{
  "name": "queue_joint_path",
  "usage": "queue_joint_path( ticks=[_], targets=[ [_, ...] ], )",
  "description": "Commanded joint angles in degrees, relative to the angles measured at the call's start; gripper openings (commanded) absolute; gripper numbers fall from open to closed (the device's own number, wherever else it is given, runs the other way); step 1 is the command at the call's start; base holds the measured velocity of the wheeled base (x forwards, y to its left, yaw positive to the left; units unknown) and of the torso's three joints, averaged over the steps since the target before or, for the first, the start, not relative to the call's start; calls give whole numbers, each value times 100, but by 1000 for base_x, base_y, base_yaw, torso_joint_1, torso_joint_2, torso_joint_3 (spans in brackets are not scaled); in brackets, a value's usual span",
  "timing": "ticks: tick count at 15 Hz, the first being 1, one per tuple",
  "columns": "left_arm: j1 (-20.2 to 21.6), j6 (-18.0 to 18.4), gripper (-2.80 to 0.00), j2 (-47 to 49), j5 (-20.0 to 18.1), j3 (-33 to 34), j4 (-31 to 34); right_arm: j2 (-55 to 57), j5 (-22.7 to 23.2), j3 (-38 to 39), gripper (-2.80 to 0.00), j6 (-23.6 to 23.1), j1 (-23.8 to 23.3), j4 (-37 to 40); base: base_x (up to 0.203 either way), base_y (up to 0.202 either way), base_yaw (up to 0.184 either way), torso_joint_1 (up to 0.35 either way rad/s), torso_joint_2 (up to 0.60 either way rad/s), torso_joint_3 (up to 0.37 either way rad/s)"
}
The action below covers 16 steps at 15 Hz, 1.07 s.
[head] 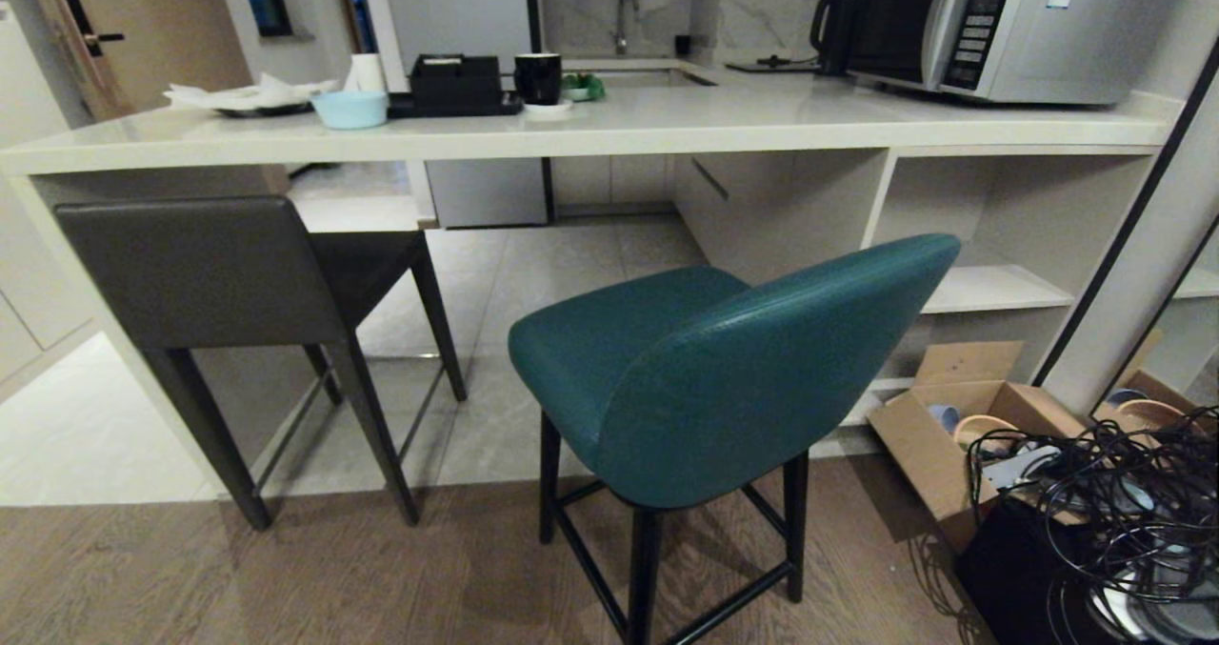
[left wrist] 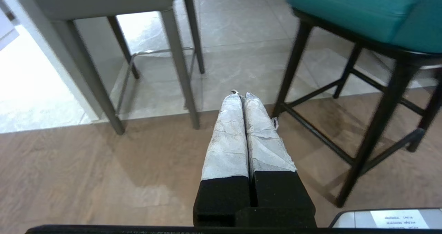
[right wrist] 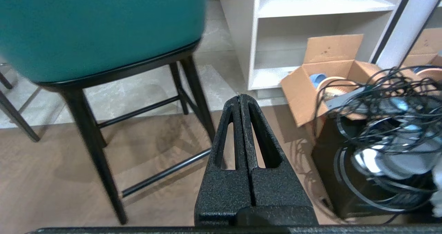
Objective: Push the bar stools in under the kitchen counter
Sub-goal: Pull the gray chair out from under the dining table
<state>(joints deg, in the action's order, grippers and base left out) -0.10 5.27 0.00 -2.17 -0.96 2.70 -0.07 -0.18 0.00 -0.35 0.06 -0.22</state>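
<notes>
**Both grippers closed and empty, two stools at the counter**

Left gripper [left wrist: 241,95] hangs low over the wood floor [left wrist: 86,178], its taped fingers [left wrist: 228,137] pressed together on nothing, pointing at the gap between the two stools. Right gripper [right wrist: 240,97] is clenched too and empty, just beside the teal stool's black legs.

Largest is the counter [head: 609,131], a long pale slab with open white shelves [head: 990,288] under its right end. A microwave [head: 1009,26] stands on top at the right.

The grey stool [head: 205,269] stands at the left with its seat under the slab and its back at the edge. The teal stool [head: 724,369] stands out from the counter on the wood floor, turned at an angle.

A cardboard box [head: 952,426] and tangled black cables [head: 1114,502] lie on the right. A blue bowl [head: 349,109] and a black mug [head: 538,77] sit on the counter.
</notes>
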Motion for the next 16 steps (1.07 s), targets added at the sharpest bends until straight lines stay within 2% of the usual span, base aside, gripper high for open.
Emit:
queue_joint_path(
  ticks=[1,16],
  targets=[
    [1,1,-280,0,-3,0,3,7,1,0,-280,9,3,-4,0,198,3,2,-4,-1],
    [1,-34,-280,0,15,0,-6,7,-8,0,-280,44,-6,-4,0,199,-1,4,2,1]
  ],
)
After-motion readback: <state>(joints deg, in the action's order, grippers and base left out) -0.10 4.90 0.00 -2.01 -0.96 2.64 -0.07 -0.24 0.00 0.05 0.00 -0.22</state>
